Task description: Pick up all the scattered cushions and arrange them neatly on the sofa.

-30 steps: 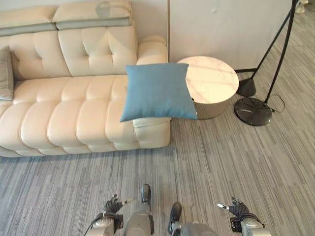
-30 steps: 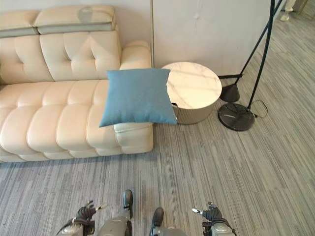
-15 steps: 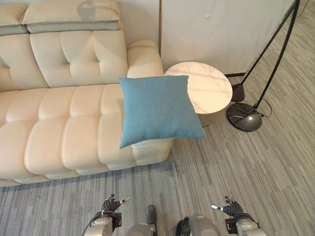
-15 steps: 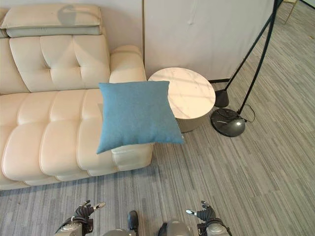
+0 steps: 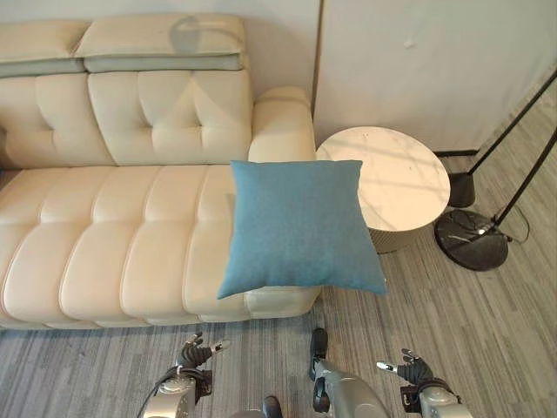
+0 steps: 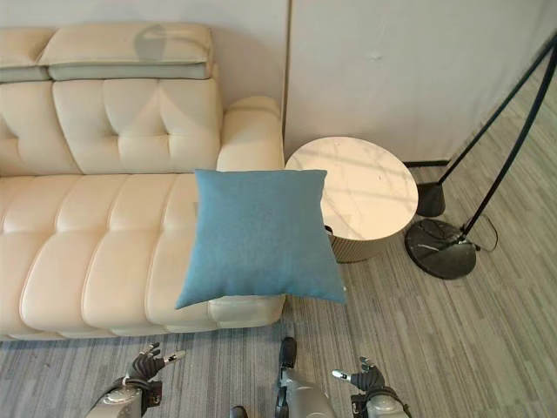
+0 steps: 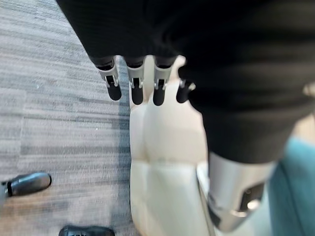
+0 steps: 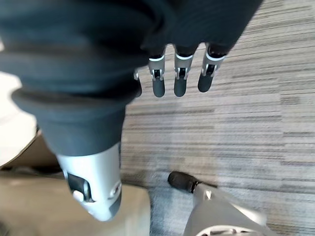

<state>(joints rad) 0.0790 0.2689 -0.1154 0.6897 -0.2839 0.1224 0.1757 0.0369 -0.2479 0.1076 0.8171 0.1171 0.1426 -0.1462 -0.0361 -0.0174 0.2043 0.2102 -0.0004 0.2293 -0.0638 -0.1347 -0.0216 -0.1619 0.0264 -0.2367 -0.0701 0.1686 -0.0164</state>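
One blue cushion [image 5: 298,225] lies on the right end of the cream sofa [image 5: 113,235], its lower right corner overhanging the seat edge toward the floor. It sits ahead of both hands and between them, touching neither.

The left hand [image 5: 197,353] is well above the floor, just short of the sofa's front edge. In the left wrist view its fingers [image 7: 134,91] hang straight and relaxed, slightly apart, gripping nothing; the sofa's cream padding shows past them. The right hand [image 5: 409,370] is well above the floor, nearer than the table. In the right wrist view its fingers [image 8: 179,81] are likewise straight and loose, holding nothing, with bare floor beyond them.

Surrounding items, counted:
- One round side table [image 5: 388,174] with a pale marbled top, just beside the sofa arm, ahead of the right hand. The cushion's right edge overlaps it in the head views.
- One floor lamp [image 5: 473,239] with a dark round base, beyond and outward of the right hand.

Surface: grey striped carpet floor [image 5: 487,322]. A pale wall [image 5: 418,61] stands behind the sofa and table.
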